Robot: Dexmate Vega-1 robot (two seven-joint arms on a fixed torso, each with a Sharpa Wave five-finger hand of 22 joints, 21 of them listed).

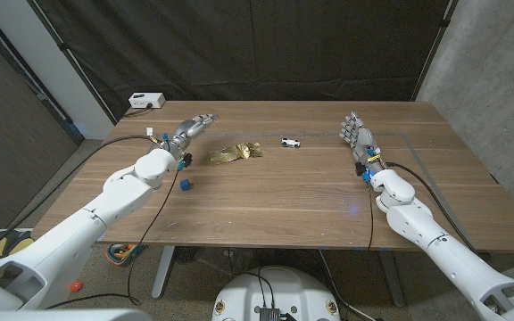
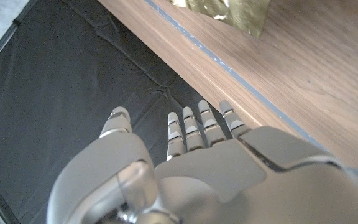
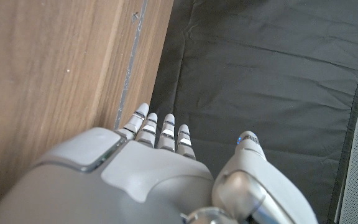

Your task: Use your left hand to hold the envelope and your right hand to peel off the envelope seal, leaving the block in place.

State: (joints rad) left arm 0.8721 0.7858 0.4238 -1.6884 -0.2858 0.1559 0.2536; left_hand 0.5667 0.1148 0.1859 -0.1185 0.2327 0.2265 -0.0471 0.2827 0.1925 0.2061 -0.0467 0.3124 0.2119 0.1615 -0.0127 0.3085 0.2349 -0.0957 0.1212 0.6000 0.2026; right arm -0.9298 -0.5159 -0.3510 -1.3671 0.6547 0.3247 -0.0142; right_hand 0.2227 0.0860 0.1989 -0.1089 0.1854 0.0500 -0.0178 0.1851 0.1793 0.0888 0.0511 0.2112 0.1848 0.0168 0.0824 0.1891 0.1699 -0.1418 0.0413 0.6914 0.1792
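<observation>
A crinkled gold envelope [image 1: 236, 152] lies on the wooden table [image 1: 284, 192], left of middle toward the back; its edge also appears in the left wrist view as gold foil [image 2: 229, 11]. My left hand [image 1: 188, 131] is just left of the envelope, apart from it, fingers stretched out and holding nothing [image 2: 185, 155]. My right hand [image 1: 357, 136] stands well to the right, fingers extended and empty [image 3: 160, 162]. A small blue block [image 1: 186, 185] sits on the table in front of my left forearm.
A small white toy car [image 1: 290, 143] rests between the envelope and my right hand. A white box [image 1: 145, 101] sits at the table's back left corner. Dark curtain hangs behind the table. Cables run along both forearms.
</observation>
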